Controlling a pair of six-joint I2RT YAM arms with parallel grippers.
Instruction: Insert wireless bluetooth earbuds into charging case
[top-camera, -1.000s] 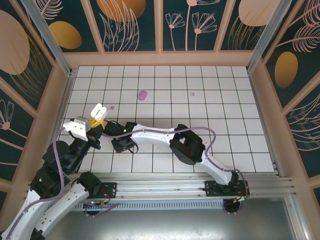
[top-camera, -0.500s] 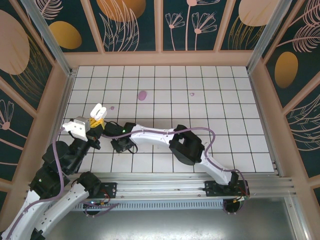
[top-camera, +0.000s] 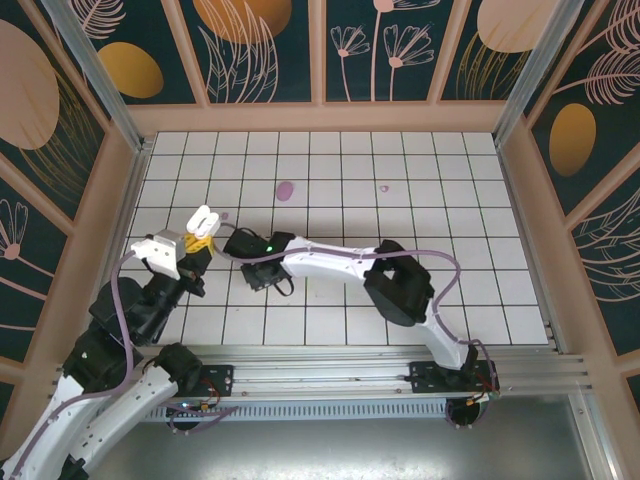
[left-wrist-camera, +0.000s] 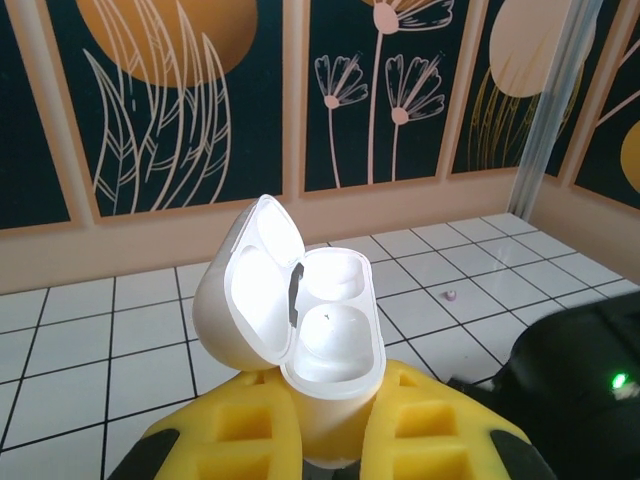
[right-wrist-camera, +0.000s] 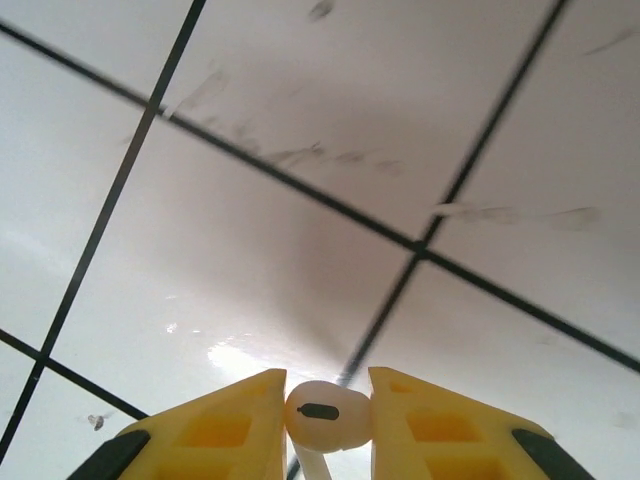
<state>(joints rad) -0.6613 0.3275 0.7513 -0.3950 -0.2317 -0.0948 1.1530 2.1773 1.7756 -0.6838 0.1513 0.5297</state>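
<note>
One tiny white plastic earbud (right-wrist-camera: 322, 412) pinched by its rounded head between the yellow fingertips of the right gripper (right-wrist-camera: 327, 400), jaws nearly together, stem trailing back toward the palm. Hangs low over the white tiled floor (right-wrist-camera: 300, 200), wrist turned downward, forearm stretched leftward. Needs a short carry left and slightly farther back to reach the glossy white pebble-shaped charging case (left-wrist-camera: 325, 330), lid flipped open, wells looking empty, mouth up, clamped at its base by the nearly closed left gripper (left-wrist-camera: 325, 420)
</note>
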